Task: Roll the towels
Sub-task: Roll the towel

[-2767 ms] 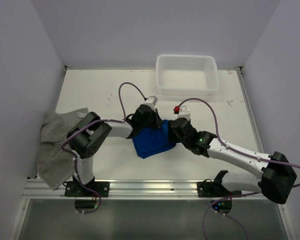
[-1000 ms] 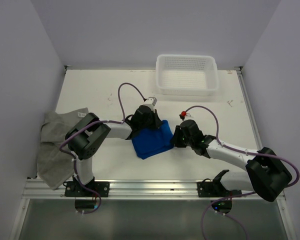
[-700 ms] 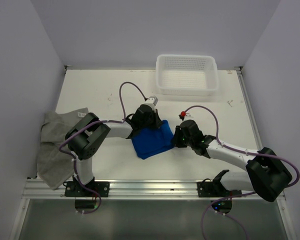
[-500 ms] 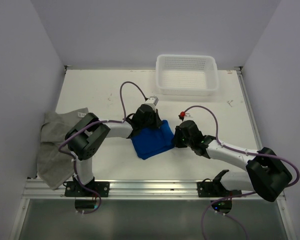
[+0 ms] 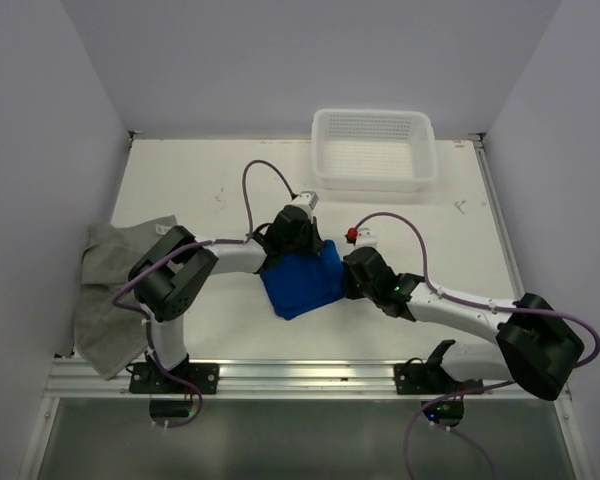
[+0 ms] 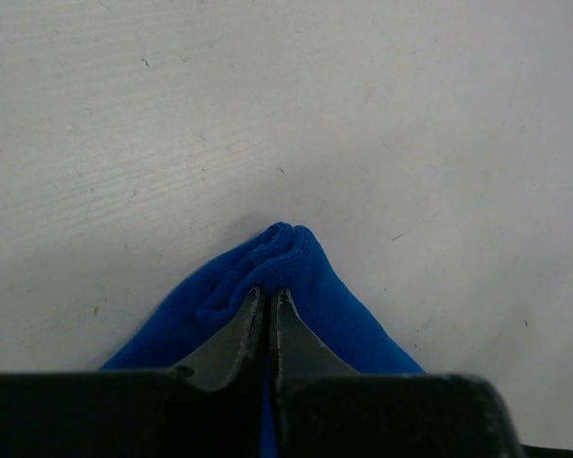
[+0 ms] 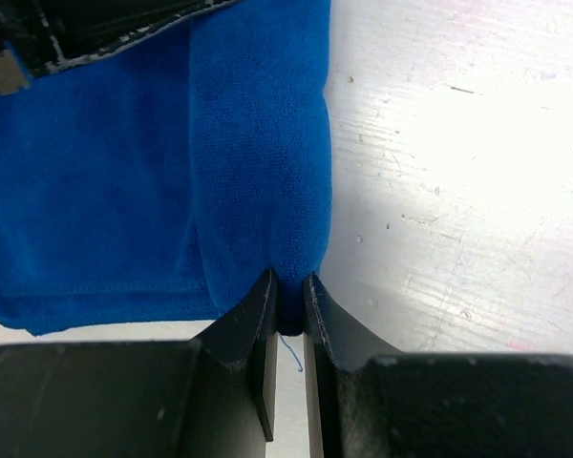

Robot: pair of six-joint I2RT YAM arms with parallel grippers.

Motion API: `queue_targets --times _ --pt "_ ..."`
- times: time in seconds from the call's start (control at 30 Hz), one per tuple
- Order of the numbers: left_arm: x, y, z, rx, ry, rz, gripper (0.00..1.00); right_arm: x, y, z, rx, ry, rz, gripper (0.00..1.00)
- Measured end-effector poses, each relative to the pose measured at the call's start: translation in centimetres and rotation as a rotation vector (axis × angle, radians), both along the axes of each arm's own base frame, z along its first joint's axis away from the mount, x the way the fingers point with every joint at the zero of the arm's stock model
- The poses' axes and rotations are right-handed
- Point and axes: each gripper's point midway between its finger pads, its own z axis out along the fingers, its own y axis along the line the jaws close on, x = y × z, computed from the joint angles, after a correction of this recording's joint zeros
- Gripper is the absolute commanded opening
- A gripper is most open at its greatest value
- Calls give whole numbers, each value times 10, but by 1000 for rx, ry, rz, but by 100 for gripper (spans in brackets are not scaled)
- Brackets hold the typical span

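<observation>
White-linked left arm point(image 5: 235, 258) and right arm point(image 5: 458, 312), black joints, looping purple cables point(image 5: 263, 172).

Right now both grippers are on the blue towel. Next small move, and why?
Probably draw both together to the left, turning the pinched fold over. The left gripper and right gripper are each shut on a bunched edge of the blue towel, which lies mostly flat, not yet rolled.
</observation>
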Motion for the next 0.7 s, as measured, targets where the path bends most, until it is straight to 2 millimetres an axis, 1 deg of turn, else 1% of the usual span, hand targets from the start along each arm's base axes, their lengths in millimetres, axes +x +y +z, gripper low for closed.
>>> queue_targets --times 0.2,0.4,0.47,0.5,0.7 --pt "-2 5 4 24 -1 0 8 -1 3 7 -59 -40 9 0" --pt "-2 11 6 51 -4 9 14 2 -1 5 -95 -45 -8 0" --pt "-3 12 7 59 -6 9 14 2 -1 5 -103 -46 -10 0" --pt "-2 13 8 63 -8 9 17 2 -2 5 -106 -48 -13 0" --pt "2 20 18 66 -27 28 21 1 -5 4 -127 -49 -18 0"
